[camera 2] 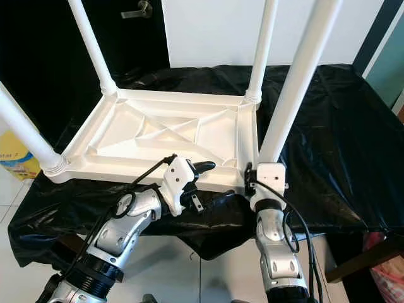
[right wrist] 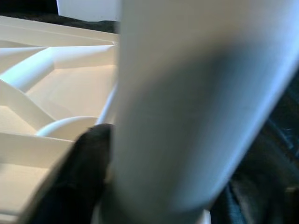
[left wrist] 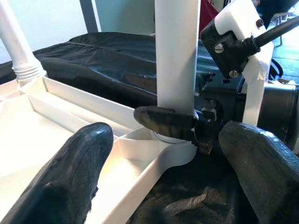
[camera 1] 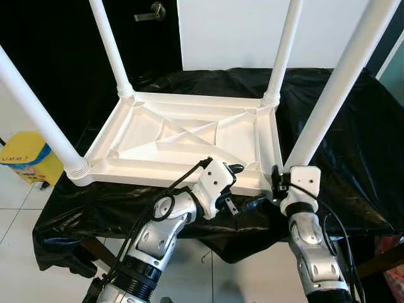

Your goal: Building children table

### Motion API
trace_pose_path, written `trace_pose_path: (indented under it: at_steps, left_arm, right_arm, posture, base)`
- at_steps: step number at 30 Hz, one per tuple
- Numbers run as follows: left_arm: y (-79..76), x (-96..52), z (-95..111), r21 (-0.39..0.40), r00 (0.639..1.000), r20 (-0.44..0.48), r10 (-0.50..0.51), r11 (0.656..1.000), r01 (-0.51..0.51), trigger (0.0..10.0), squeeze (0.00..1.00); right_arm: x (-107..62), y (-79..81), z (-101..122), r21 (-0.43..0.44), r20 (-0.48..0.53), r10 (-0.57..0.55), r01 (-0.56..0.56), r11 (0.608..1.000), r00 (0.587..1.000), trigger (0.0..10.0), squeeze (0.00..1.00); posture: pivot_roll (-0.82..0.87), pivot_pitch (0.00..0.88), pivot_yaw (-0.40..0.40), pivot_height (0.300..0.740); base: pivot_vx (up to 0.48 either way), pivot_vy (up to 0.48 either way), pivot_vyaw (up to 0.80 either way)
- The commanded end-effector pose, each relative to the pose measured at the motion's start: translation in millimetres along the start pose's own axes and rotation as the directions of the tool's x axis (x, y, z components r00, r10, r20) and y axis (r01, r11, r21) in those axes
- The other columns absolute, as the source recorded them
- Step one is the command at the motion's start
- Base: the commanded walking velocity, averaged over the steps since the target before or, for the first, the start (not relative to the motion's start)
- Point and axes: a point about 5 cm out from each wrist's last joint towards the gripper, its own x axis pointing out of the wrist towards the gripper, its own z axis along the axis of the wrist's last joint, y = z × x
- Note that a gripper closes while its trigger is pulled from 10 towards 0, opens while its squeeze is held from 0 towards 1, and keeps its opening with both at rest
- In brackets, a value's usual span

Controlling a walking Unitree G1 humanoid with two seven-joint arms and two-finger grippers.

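A white children's table top (camera 1: 189,136) lies upside down on a black-covered table (camera 1: 360,158). Its legs stand up at the corners: near left (camera 1: 38,113), far left (camera 1: 110,47), far right (camera 1: 284,50) and near right (camera 1: 334,95). My right gripper (camera 1: 278,178) is shut on the base of the near right leg, where it meets the corner socket. In the left wrist view its black fingers (left wrist: 168,122) wrap that leg (left wrist: 176,56). My left gripper (camera 1: 243,186) is open just left of that corner at the top's near edge, its fingers (left wrist: 79,158) spread wide.
A yellow container (camera 1: 25,158) stands on the tiled floor at the left. Behind the table are a dark door with a handle (camera 1: 151,11) and a white wall. The black cover hangs over the near table edge beneath my arms.
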Motion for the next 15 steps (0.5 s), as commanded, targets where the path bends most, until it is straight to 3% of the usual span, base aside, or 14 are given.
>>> trace_pose_path:
  at_steps: [1, 5, 6, 7, 8, 9, 10, 15]
  left_arm:
    - [0.4, 0.2, -0.7, 0.005, 1.0, -0.008, 0.025, 1.0, -0.025, 10.0, 0.0]
    - [-0.9, -2.5, -2.3, 0.006, 1.0, -0.017, 0.019, 1.0, -0.019, 10.0, 0.0]
    - [-0.9, -3.5, -2.5, 0.006, 1.0, -0.019, 0.018, 1.0, -0.018, 10.0, 0.0]
    - [-0.9, -4.0, -2.3, 0.007, 1.0, -0.02, 0.017, 1.0, -0.017, 10.0, 0.0]
    - [-0.9, -4.0, -2.3, 0.007, 1.0, -0.02, 0.017, 1.0, -0.017, 10.0, 0.0]
    - [-0.9, -4.4, -2.2, 0.007, 1.0, -0.02, 0.016, 1.0, -0.016, 10.0, 0.0]
    - [-0.7, -4.5, -2.1, 0.008, 1.0, -0.021, 0.014, 1.0, -0.014, 10.0, 0.0]
    - [-1.6, -4.0, -2.1, 0.012, 1.0, -0.023, 0.002, 1.0, -0.001, 10.0, 0.0]
  right_arm:
    - [-1.0, -3.5, 1.2, 0.009, 0.004, 0.01, -0.01, 1.0, 1.0, 10.0, 1.0]
    - [-2.8, -11.4, 7.0, 0.022, 0.058, 0.071, -0.073, 0.997, 0.996, 10.0, 1.0]
    - [-4.0, -13.3, 7.7, 0.03, 0.071, 0.132, -0.134, 0.991, 0.989, 10.0, 1.0]
    - [-5.4, -15.6, 8.3, 0.037, 0.081, 0.192, -0.196, 0.98, 0.978, 10.0, 0.86]
    - [-5.4, -15.6, 8.3, 0.037, 0.081, 0.192, -0.196, 0.98, 0.978, 10.0, 0.86]
    - [-6.6, -16.6, 8.4, 0.045, 0.084, 0.247, -0.252, 0.967, 0.965, 10.0, 0.5]
    - [-7.3, -16.8, 9.5, 0.032, 0.094, 0.306, -0.31, 0.95, 0.948, 10.0, 0.0]
    - [-5.1, -21.1, 10.7, 0.016, 0.089, 0.43, -0.432, 0.902, 0.899, 10.0, 0.0]
  posture:
    - [-0.14, 0.006, 0.002, 0.74]
    - [-0.13, 0.009, 0.002, 0.74]
    - [-0.14, 0.009, 0.004, 0.74]
    - [-0.14, 0.008, 0.006, 0.74]
    - [-0.14, 0.008, 0.006, 0.74]
    - [-0.14, 0.008, 0.007, 0.74]
    - [-0.14, 0.008, 0.01, 0.74]
    - [-0.15, 0.004, 0.014, 0.74]
  base:
    - [0.0, 0.0, 0.0]
    - [0.0, 0.0, 0.0]
    - [0.0, 0.0, 0.0]
    - [0.0, 0.0, 0.0]
    - [0.0, 0.0, 0.0]
    - [0.0, 0.0, 0.0]
    - [0.0, 0.0, 0.0]
    - [0.0, 0.0, 0.0]
